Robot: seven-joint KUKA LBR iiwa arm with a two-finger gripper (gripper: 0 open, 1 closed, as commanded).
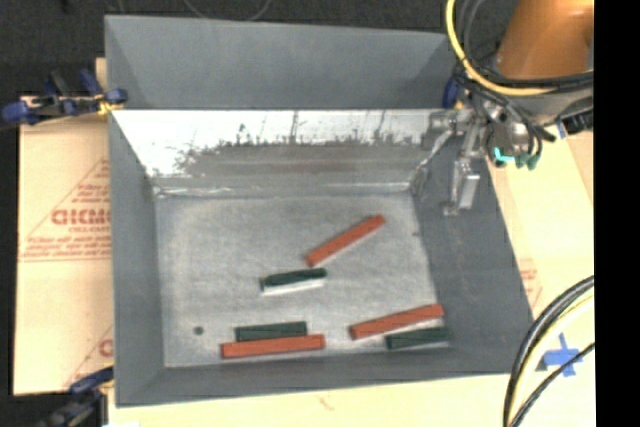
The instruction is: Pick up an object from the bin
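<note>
My gripper [441, 197] hangs over the bin's right wall near the back right corner, open, with nothing between its fingers. The closest loose thing is an orange-red bar [345, 240], lying slantwise on the bin floor below and to the left of the gripper, well apart from it. A dark green bar with a white side [293, 281] lies just in front of that bar's lower end.
Along the bin's front lie a red bar [396, 322] with a dark green bar [417, 341] beside it at the right. At the left, a dark green bar [270, 330] lies against a red bar [272, 347]. The arm with its orange cover and cables stands at the right.
</note>
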